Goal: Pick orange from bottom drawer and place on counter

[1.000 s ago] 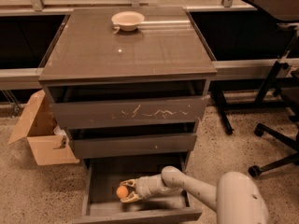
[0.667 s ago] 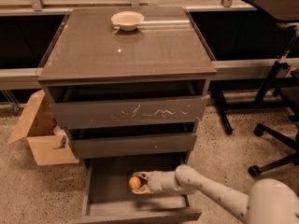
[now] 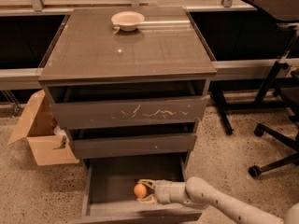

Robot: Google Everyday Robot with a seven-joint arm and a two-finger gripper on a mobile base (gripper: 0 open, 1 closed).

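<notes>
Starting big: looking at counter (image 3: 140, 55) up top. Wide, glossy, no fruit on it, so placing not yet done. Dropping to bottom drawer (image 3: 110, 185): pulled well out, inside open to view, so no opening step left. Following arm (image 3: 219, 206) in from lower right, low over drawer's front-right corner. Ending at pincer (image 3: 141, 191) inside drawer, clamped round orange (image 3: 139, 190), one finger showing above it and one below. Lifted off drawer bottom, not resting on it. Reckon approx a third done: grasp made, by the look. Lift-out, carry up and set-down all left.

Now room to move. Plenty of bare floor (image 3: 233, 167) in front and to the right. Office chair (image 3: 280, 143) well apart on right, cardboard box (image 3: 39, 134) on left beside cabinet, neither near arm. Tighter overhead: scratched top drawer (image 3: 128, 112) and middle drawer (image 3: 133, 144) stacked above rear of open tray, both partly open, w/ fronts jutting out past counter lip. Orange toward front half of tray, so maybe already forward of those fronts; hard to judge depth. Prob. safest to draw back over drawer's front wall first, then rise clear of all three edges before swinging in over the top. Could clip a panel or the lip if raised too close in.

Up on counter, loads of landing space front and middle; only a bowl (image 3: 127, 20) there, near back edge. Better to aim well in from rim, round fruit being likely to roll on that slick slab.
</notes>
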